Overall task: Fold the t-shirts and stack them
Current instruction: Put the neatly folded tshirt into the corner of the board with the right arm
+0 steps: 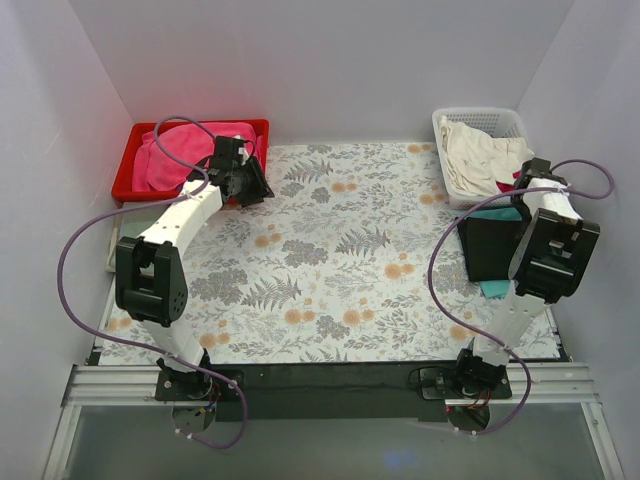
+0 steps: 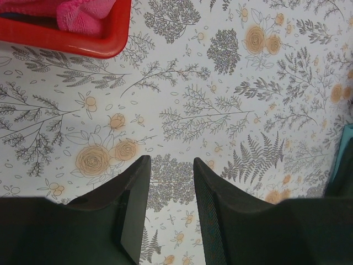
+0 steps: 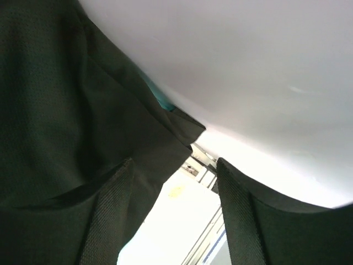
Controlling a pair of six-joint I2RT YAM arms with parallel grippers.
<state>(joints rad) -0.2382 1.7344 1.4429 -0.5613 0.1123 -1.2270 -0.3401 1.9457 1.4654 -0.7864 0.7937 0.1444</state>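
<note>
A folded black t-shirt (image 1: 490,250) lies at the right side of the table on a teal t-shirt (image 1: 492,290) whose edges show beneath it. My right gripper (image 1: 522,196) hangs at the stack's far right corner, by the side wall. In the right wrist view it (image 3: 175,163) is open and empty, with the black shirt (image 3: 66,110) to its left and a teal sliver (image 3: 161,98). My left gripper (image 1: 258,188) is just in front of the red bin. In the left wrist view it (image 2: 171,161) is open and empty above the floral tablecloth (image 2: 220,110).
A red bin (image 1: 190,150) with pink cloth (image 1: 170,158) stands at the back left and also shows in the left wrist view (image 2: 83,41). A white basket (image 1: 480,150) with cream cloth stands at the back right, just behind the stack. White walls enclose the table.
</note>
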